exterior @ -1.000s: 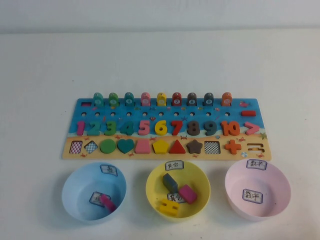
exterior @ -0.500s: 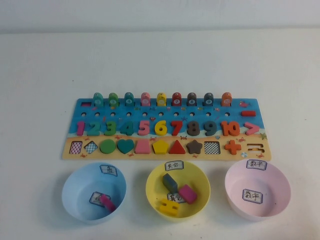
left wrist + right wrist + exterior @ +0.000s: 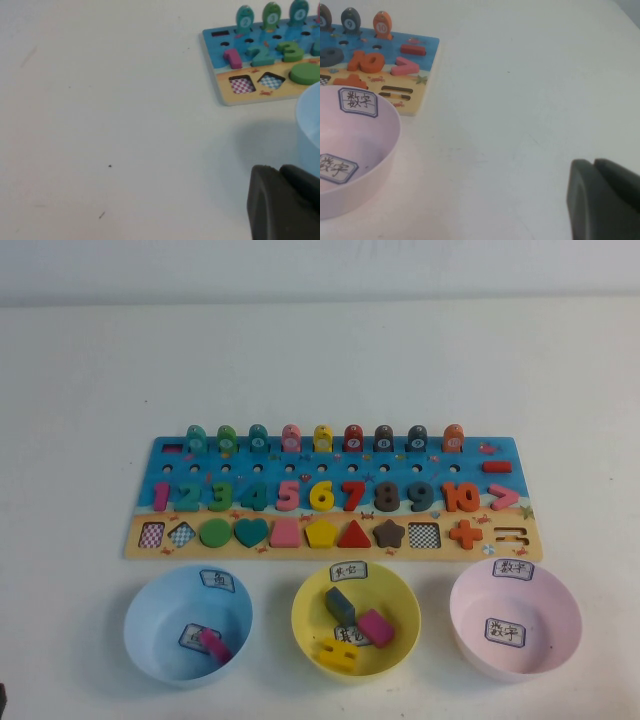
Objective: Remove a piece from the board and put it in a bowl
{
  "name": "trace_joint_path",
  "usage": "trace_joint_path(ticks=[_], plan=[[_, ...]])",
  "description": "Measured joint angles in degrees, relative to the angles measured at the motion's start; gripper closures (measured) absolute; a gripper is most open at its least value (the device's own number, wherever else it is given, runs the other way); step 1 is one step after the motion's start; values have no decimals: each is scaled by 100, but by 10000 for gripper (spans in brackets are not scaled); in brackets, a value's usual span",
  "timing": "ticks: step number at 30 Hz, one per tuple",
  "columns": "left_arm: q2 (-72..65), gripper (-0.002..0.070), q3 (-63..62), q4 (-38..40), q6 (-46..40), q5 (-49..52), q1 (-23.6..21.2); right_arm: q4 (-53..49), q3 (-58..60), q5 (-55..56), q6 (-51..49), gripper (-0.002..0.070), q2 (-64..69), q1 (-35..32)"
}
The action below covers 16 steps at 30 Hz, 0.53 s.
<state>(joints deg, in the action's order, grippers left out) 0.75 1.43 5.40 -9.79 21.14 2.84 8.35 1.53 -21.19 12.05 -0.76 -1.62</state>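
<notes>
The magenta-pink piece [image 3: 214, 644] lies inside the light blue bowl [image 3: 150, 615], on its bottom label. The board [image 3: 510, 452] lies beyond the three bowls, with numbers, shapes and a row of arch blocks; the slot [image 3: 171, 449] at the row's left end is empty. My left gripper [image 3: 278, 171] is shut and empty, low over the bare table left of the blue bowl's rim [image 3: 310, 125]. My right gripper [image 3: 594, 164] is shut and empty over the bare table right of the pink bowl. Neither gripper's fingers show in the high view.
A yellow bowl [image 3: 310, 615] in the middle holds several blocks. A pink bowl [image 3: 560, 605], also in the right wrist view [image 3: 380, 130], holds only labels. The board's corners show in the left wrist view [image 3: 225, 97] and the right wrist view [image 3: 422, 65].
A small dark sliver now shows at the high view's lower left corner. Nothing else has visibly moved.
</notes>
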Motion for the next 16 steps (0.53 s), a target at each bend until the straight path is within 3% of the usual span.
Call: trace_joint_path(ticks=[5,16], plan=[[0,677,0,19,0,0,393,9,0,0,0,694,0,0],[0,677,0,19,0,0,450,9,0,0,0,694,0,0]])
